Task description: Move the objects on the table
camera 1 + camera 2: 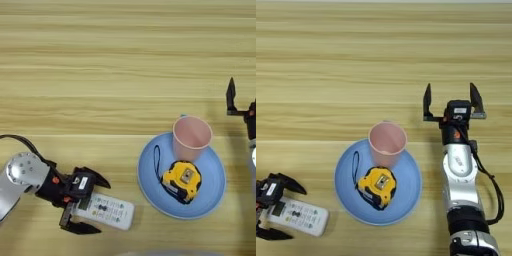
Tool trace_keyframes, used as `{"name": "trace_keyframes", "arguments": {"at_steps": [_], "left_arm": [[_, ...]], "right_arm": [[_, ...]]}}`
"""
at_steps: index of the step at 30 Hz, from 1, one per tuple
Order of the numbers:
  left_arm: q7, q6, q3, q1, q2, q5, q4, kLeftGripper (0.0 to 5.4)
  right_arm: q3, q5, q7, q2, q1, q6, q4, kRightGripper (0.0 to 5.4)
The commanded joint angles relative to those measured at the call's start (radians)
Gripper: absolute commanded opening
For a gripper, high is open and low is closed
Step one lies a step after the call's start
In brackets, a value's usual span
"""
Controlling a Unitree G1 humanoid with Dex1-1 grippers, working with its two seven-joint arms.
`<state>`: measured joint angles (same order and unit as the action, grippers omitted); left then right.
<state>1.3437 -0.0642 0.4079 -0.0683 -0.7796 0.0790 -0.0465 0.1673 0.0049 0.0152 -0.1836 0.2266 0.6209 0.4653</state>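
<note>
Left gripper (88,205) was recorded at the near left of the table (100,60), fingers spread wide around one end of the white remote control (106,211).

No clamping on the remote was observed; one finger lay above that end and one below it, and the remote lay flat on the wood. To its right, a light-blue plate (210,192) was noted, carrying the yellow-black tape measure (182,180) and, at its far edge, the upright pink paper cup (191,137). Right gripper (452,104) was recorded beyond the plate's right side, fingers apart, nothing between them.
</note>
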Motion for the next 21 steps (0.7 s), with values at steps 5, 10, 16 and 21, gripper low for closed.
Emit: {"name": "trace_keyframes", "arguments": {"at_steps": [5, 10, 16, 21], "left_arm": [[0.027, 0.003, -0.004, -0.028, -0.012, -0.009, -0.039, 4.06], [0.038, -0.001, -0.004, -0.038, -0.015, -0.013, -0.064, 3.66], [0.044, -0.003, -0.007, -0.043, -0.016, -0.014, -0.078, 3.1], [0.047, -0.005, -0.014, -0.047, -0.017, -0.011, -0.087, 2.88]], "right_arm": [[0.006, 0.006, 0.002, 0.001, -0.005, -0.007, -0.021, 5.4], [0.006, 0.006, 0.002, 0.001, -0.005, -0.007, -0.021, 5.4], [0.005, 0.006, 0.002, 0.002, -0.004, -0.008, -0.019, 5.4], [0.004, 0.006, 0.002, 0.003, -0.004, -0.008, -0.019, 5.4]]}}
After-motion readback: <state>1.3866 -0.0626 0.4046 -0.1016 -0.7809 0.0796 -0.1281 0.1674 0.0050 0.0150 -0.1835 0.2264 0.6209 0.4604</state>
